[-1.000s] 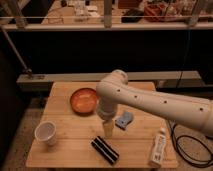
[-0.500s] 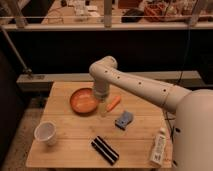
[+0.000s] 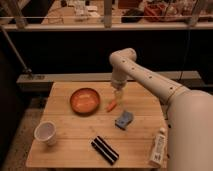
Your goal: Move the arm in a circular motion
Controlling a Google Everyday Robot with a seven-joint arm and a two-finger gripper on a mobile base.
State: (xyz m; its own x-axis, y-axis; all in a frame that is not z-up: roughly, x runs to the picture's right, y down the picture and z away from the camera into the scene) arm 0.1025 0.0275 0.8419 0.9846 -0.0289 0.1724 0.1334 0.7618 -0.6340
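Above the far right part of the wooden table (image 3: 75,152), the thick white tubular arm (image 3: 150,80) bends down to its yellowish gripper (image 3: 118,95), hanging just right of the orange bowl (image 3: 84,100) and above a small orange carrot (image 3: 111,105).

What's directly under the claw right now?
The claw, at the end of the arm, hangs over the wooden table. A small orange carrot lies just below it, beside the orange bowl. The carrot's far right end is covered.
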